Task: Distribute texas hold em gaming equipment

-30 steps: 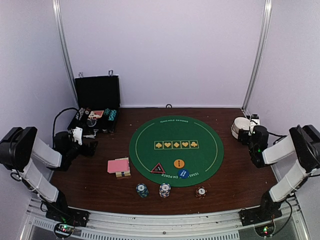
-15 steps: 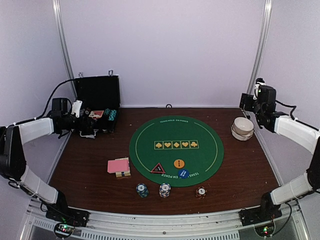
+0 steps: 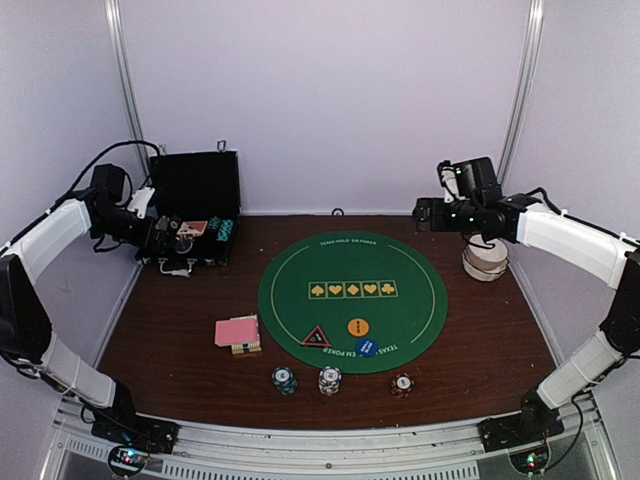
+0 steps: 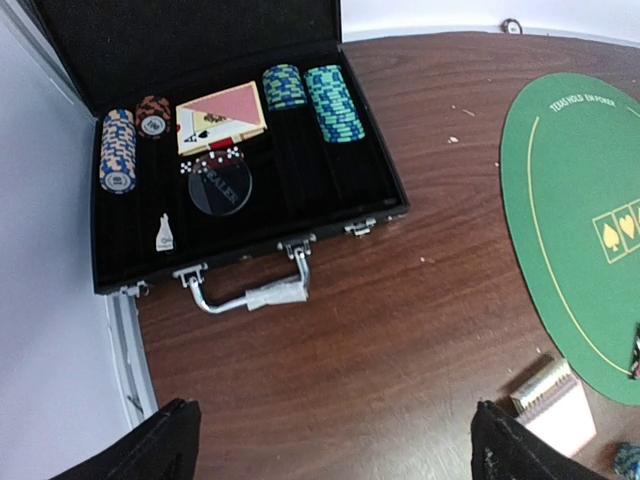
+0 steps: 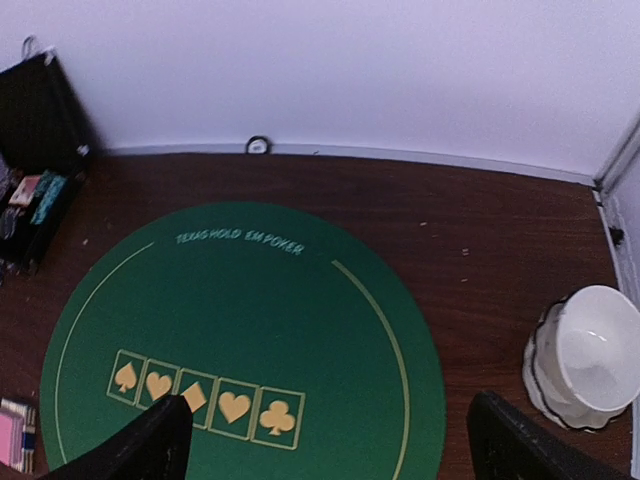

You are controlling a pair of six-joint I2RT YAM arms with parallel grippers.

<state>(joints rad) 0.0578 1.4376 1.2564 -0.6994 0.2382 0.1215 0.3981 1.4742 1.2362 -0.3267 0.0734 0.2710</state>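
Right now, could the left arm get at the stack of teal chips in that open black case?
Probably yes. The left gripper hangs open close to the case, whose lid stands up, and nothing covers the teal chips.

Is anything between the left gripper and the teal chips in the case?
Nothing visible. The lid of the black case is up and the teal chips lie uncovered in their slot, facing the open left gripper.

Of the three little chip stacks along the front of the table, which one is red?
The rightmost stack, standing apart from the others. The teal stack and the white-blue stack sit close together to its left.
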